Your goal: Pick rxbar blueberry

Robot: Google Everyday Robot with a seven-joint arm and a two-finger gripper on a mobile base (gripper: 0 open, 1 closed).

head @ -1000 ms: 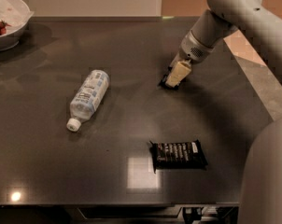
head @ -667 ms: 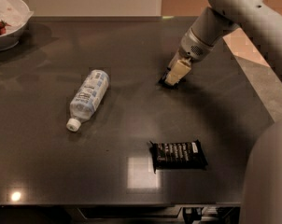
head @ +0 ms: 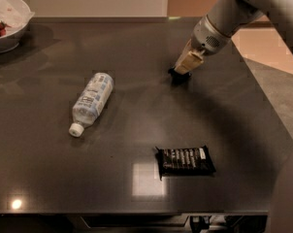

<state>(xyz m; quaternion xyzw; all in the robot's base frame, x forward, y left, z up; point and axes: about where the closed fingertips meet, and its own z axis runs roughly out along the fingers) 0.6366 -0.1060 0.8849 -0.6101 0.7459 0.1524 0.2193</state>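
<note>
My gripper [head: 181,71] is at the back right of the dark table, its cream fingers [head: 187,62] pointing down and to the left. A small dark object, the rxbar blueberry [head: 178,77], is held at the fingertips. It is mostly hidden by the fingers and is held several centimetres above the table top. The fingers are shut on it. The larger black wrapped bar with white lettering [head: 185,160] lies flat near the front of the table, well away from the gripper.
A clear plastic water bottle [head: 91,102] lies on its side left of centre. A white bowl with red food [head: 6,21] stands at the back left corner. The table's right edge [head: 270,110] runs close to the arm.
The gripper has risen slightly, and the small dark bar at its tips has moved with it. The bottle and the black bar have not moved.
</note>
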